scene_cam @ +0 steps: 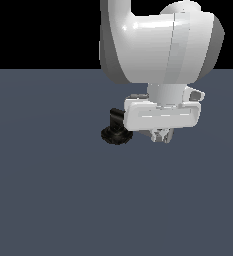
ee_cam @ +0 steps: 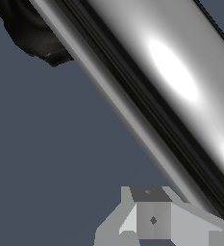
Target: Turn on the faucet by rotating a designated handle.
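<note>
The gripper (scene_cam: 161, 135) hangs low over the dark grey floor (scene_cam: 53, 200), just to the exterior view's right of the faucet (scene_cam: 116, 131). Only the small pale tips of its fingers (scene_cam: 156, 135) poke out beneath the white hand block, and they sit so close together and so small in that view that whether they are apart, together or clamped on something cannot be told. The wrist view does not settle it either: one grey finger (ee_cam: 152, 218) shows at the frame edge, partly cut off, and no second finger can be made out. Right beside that finger, filling much of the wrist view, runs the handle (ee_cam: 171, 81), a single shiny grey metal bar with bright highlights and dark lengthwise bands, crossing the picture on a diagonal; both its ends are cut off by the frame, and whether the finger touches it is unclear. In the exterior view the handle is hidden behind the gripper body. One faucet is present: its black round base rests on the floor with a short black post above, the side toward the gripper covered by the white hand. A dark rounded piece (ee_cam: 31, 33) of it shows in a corner of the wrist view, cropped. Above, one large white arm (scene_cam: 160, 45) fills the upper middle, its top cut off.
</note>
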